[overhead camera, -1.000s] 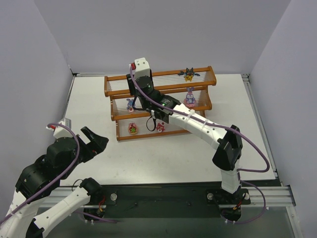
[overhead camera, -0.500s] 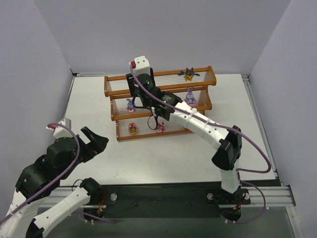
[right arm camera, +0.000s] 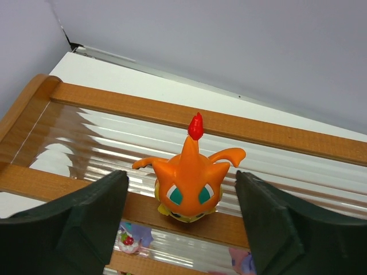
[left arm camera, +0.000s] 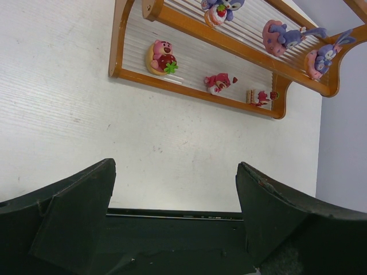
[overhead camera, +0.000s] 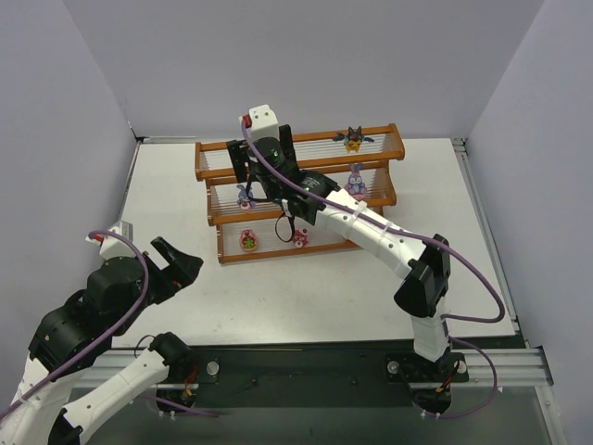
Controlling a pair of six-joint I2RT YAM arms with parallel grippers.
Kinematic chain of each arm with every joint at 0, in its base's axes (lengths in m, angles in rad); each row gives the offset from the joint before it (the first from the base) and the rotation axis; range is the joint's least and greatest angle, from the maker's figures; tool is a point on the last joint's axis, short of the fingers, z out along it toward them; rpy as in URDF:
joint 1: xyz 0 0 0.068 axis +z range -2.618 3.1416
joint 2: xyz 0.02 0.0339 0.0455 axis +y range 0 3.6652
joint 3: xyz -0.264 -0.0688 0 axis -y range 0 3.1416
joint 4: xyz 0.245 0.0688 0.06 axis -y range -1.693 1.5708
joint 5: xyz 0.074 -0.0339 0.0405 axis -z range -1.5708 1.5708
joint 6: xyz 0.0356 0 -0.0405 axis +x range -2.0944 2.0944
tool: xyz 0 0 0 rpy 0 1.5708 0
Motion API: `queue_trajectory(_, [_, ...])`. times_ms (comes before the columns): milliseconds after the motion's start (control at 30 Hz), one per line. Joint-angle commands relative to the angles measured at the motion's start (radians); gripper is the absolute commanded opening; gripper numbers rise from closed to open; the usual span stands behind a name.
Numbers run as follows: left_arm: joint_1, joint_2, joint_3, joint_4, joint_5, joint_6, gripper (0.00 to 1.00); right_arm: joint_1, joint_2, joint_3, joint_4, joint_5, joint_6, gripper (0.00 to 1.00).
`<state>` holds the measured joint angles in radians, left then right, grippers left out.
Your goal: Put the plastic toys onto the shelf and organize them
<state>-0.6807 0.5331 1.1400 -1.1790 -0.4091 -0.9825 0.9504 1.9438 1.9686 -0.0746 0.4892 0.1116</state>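
Observation:
The orange toy [right arm camera: 188,183] stands upright on the top tier of the shelf [right arm camera: 275,134], between the fingers of my right gripper [right arm camera: 180,175], which is open with a gap on each side of it. Seen from above, the right gripper [overhead camera: 261,153] hovers over the left part of the shelf [overhead camera: 397,144] and hides the orange toy. A black winged toy [overhead camera: 353,139] is on the top tier and a purple toy [overhead camera: 356,182] on the middle one. Pink toys [left arm camera: 160,57] sit on the bottom tier. My left gripper [overhead camera: 176,262] is open and holds nothing, near the table's front left.
Grey walls close in the white table [overhead camera: 435,241] on three sides. The right arm [overhead camera: 371,232] stretches across the shelf's front. More purple toys [left arm camera: 284,35] sit on the middle tier. A black rail [overhead camera: 306,366] carries the arm bases at the near edge.
The right gripper's jaws have spread apart and let go of the orange toy on the top tier. The left arm has not moved.

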Motion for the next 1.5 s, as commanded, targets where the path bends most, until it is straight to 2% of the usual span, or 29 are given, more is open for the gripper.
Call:
queue_trajectory(0, [0.003,-0.002,0.006,-0.004,-0.017,0.011,0.96,0.001,-0.028,0.044,0.003,-0.004,0.000,0.84])
queue_trajectory(167, [0.003,0.004,0.017,-0.001,-0.020,0.031,0.96,0.001,-0.055,0.042,-0.010,-0.018,0.010,0.98])
queue_trajectory(233, [0.003,0.007,0.023,0.004,-0.023,0.041,0.97,0.002,-0.077,0.038,-0.016,-0.029,0.011,1.00])
queue_trajectory(367, [0.003,0.019,0.043,0.019,-0.027,0.082,0.97,0.014,-0.124,0.041,-0.025,-0.029,-0.018,1.00])
queue_trajectory(533, [0.003,0.079,0.092,0.027,-0.019,0.175,0.97,0.016,-0.199,0.038,-0.126,0.008,0.023,1.00])
queue_trajectory(667, [0.003,0.154,0.141,0.036,-0.023,0.266,0.97,0.002,-0.383,-0.089,-0.221,0.083,0.091,1.00])
queue_trajectory(700, [0.003,0.163,0.147,0.051,-0.019,0.286,0.97,-0.005,-0.425,-0.167,-0.240,0.097,0.108,1.00])
queue_trajectory(833, [0.003,0.199,0.152,0.201,0.013,0.381,0.97,-0.126,-0.670,-0.358,-0.344,0.068,0.247,1.00])
queue_trajectory(900, [0.004,0.211,0.147,0.257,0.021,0.399,0.97,-0.202,-0.724,-0.424,-0.384,0.035,0.269,1.00])
queue_trajectory(1033, [0.003,0.260,0.174,0.367,0.032,0.473,0.97,-0.255,-0.796,-0.477,-0.531,0.075,0.328,1.00])
queue_trajectory(1133, [0.004,0.309,0.239,0.381,0.021,0.522,0.97,-0.324,-0.856,-0.525,-0.585,0.039,0.368,1.00])
queue_trajectory(1300, [0.003,0.340,0.308,0.409,0.006,0.577,0.97,-0.439,-0.939,-0.596,-0.611,-0.072,0.427,1.00])
queue_trajectory(1467, [0.003,0.337,0.351,0.433,-0.002,0.596,0.97,-0.479,-0.970,-0.623,-0.634,-0.129,0.447,1.00])
